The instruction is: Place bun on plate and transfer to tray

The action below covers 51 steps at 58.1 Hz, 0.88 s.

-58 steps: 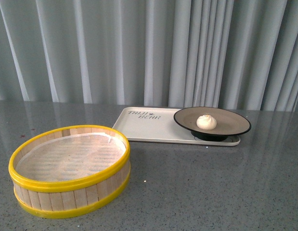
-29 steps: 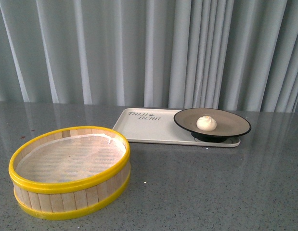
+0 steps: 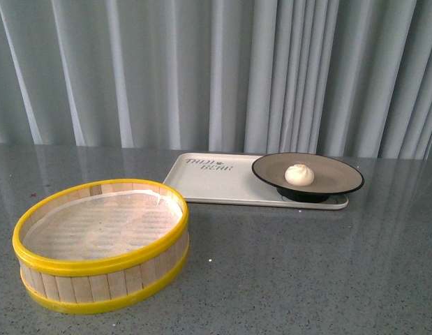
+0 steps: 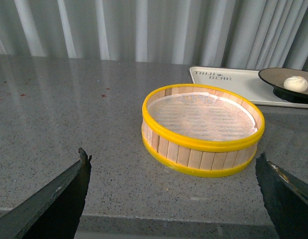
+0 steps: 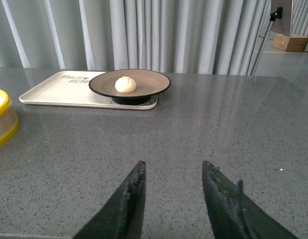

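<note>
Near me both claws, the left claw and right claw, hang open and empty over the tabletop, while farther right the soft, easily dented bun sits on the plate, itself on the tray, best handled by lifting the stiff plate's rim.

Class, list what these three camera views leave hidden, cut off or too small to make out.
- Plate foot on the tray: front view, the plate's wide rim covers most of it.
- Bun pleats: left wrist view, too small.
- Left gripper: fingers cut off by the picture's edges.
- Steamer basket: right wrist view, mostly cut off at the edge.
- Tray lettering: too small to read there.
</note>
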{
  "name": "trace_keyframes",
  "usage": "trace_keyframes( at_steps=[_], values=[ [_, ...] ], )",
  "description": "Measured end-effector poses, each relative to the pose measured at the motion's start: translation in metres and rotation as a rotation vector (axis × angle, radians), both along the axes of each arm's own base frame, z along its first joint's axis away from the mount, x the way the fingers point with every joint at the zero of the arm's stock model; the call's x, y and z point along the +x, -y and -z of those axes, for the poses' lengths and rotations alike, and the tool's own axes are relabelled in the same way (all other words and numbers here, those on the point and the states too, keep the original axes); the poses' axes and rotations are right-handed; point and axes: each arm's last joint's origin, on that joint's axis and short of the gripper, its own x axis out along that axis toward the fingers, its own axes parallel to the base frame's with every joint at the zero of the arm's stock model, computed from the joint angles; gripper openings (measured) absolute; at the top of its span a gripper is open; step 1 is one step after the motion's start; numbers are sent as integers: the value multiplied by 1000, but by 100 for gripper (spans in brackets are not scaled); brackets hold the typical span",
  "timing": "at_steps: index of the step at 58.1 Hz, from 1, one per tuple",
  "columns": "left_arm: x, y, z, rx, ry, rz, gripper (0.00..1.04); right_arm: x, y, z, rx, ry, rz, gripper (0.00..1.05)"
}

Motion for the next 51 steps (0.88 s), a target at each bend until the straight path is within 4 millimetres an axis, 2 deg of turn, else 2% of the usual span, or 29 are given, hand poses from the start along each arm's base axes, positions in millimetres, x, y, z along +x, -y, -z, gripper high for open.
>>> trace_keyframes(
  at_steps=[6,13,16,20,51],
  values=[
    [0,0,0,0,0,0,98,0,0,0,0,0,0,58],
    [0,0,0,0,0,0,98,0,0,0,0,0,0,91],
    [0,0,0,0,0,0,98,0,0,0,1,0,0,98],
    [0,0,0,0,0,0,98,0,0,0,0,0,0,96],
    [0,0,0,0,0,0,98,0,0,0,1,0,0,96]
  ],
)
